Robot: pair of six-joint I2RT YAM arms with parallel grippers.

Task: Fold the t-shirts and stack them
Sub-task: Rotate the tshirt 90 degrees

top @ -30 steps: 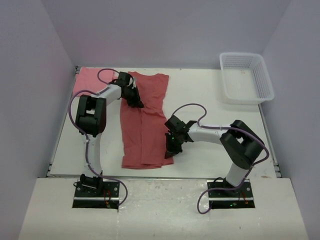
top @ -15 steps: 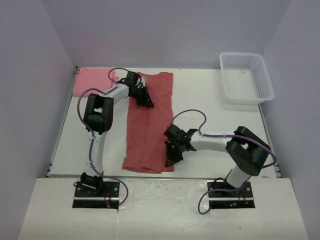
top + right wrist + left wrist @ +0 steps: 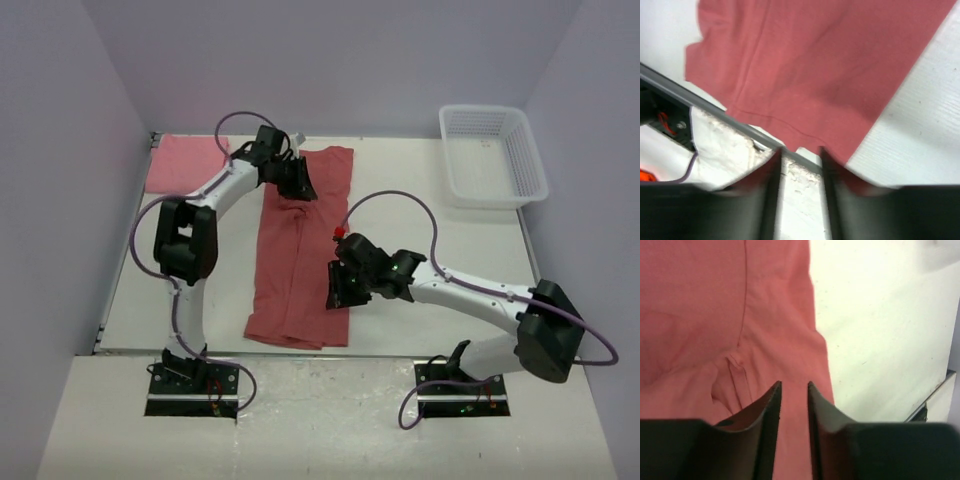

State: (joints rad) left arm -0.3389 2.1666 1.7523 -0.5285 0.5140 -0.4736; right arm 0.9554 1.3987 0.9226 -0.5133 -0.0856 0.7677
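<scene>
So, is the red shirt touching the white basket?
Apart. The top view shows bare table between the red shirt and the basket.

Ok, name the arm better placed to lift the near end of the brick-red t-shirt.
Right. The right gripper hangs over the near corner of the brick-red t-shirt; the left gripper is at its far end.

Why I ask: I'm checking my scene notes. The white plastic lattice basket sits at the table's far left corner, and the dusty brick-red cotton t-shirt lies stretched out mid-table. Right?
No. The top external view shows the white plastic lattice basket at the far right corner of the table, not the far left. The dusty brick-red cotton t-shirt does lie stretched out mid-table.
</scene>
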